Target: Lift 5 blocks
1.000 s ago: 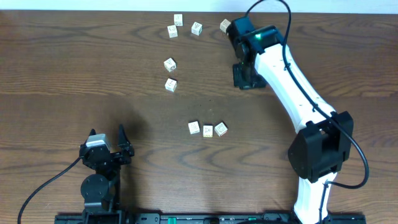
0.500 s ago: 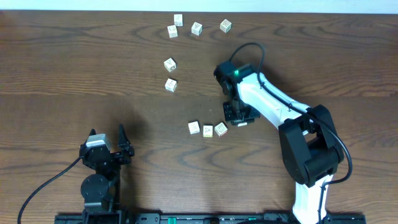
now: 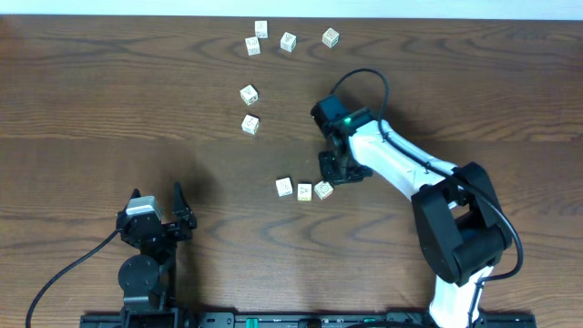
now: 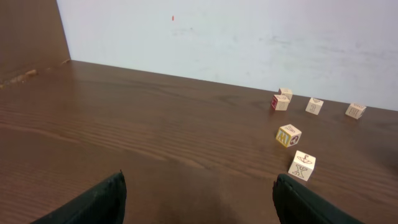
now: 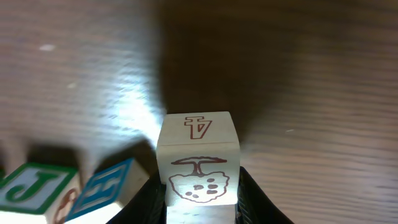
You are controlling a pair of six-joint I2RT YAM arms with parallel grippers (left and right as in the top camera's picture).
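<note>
I read the dark wood table (image 3: 91, 109) as a clock face in the overhead view, with 12 at the far edge. My right arm (image 3: 401, 164) is the biggest thing on it. Its base stands at about 4 o'clock and its white links run in toward the middle. My left arm (image 3: 141, 273) sits folded low at about 7 o'clock, well apart from everything else. My left gripper (image 3: 157, 199) points toward 12 with its fingers spread wide and the wood showing between them. My right gripper (image 3: 332, 169) is down just to the 3 o'clock side of the table's centre, at the 3 o'clock end of a short row of three blocks. In the right wrist view its two dark fingers (image 5: 252, 208) stand close on either side of the tree block (image 5: 198, 158), a cream cube printed in brownish red. I cannot tell whether they press it or only flank it. That cube appears to sit on the wood, level with its neighbours. At its 9 o'clock is the E block (image 5: 102, 190), just beside it, and past that the J block (image 5: 34, 193). The other blocks lie free. One block (image 3: 249, 94) and a second (image 3: 250, 124) sit at 11 o'clock of the centre. Four more are near the 12 o'clock edge: a third (image 3: 261, 29), a fourth (image 3: 252, 45), a fifth (image 3: 288, 41) and a sixth (image 3: 331, 37).
</note>
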